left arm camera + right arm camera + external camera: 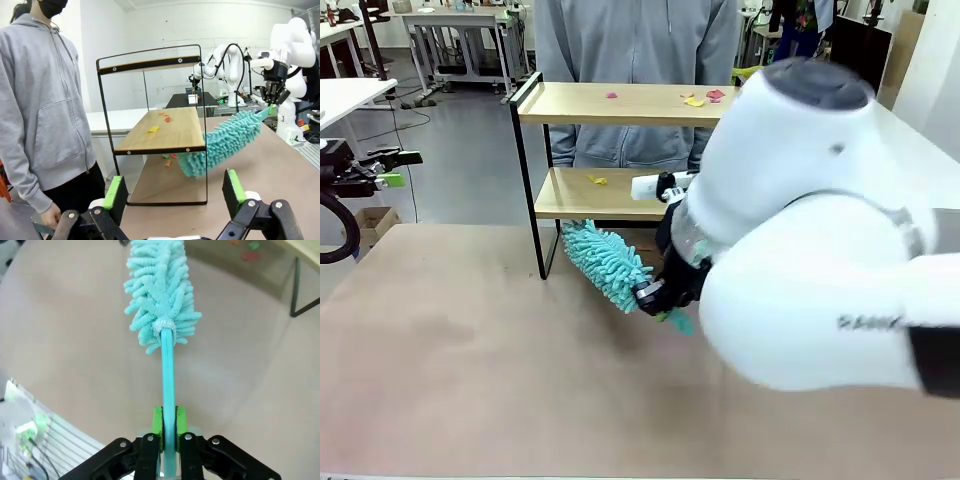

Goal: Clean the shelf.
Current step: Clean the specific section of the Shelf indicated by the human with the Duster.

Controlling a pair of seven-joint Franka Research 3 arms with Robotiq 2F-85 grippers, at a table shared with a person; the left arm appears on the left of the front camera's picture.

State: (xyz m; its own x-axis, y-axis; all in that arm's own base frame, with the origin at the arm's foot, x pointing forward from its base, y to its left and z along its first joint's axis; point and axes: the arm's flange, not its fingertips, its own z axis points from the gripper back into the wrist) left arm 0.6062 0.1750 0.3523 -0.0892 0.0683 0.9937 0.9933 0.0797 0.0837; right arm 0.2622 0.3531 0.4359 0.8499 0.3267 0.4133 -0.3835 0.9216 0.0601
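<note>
The shelf (620,104) stands at the table's far side, two light wooden boards in a black frame, also seen in the left wrist view (165,131). Small coloured scraps (695,100) lie on its top board and one yellow and some red-orange scraps on the lower board. My right gripper (655,295) is shut on the handle of a teal fluffy duster (605,262), whose head reaches just below the lower board's front edge by the left leg. In the right wrist view the green pads (158,421) clamp the handle (168,375). My left gripper (175,192) stands open with nothing in it at the far left (390,170).
A person in a grey hoodie (635,60) stands right behind the shelf. A few scraps (167,160) lie on the brown table under the lower board. My bulky right arm (820,230) hides the shelf's right side. The near table surface (490,370) is bare.
</note>
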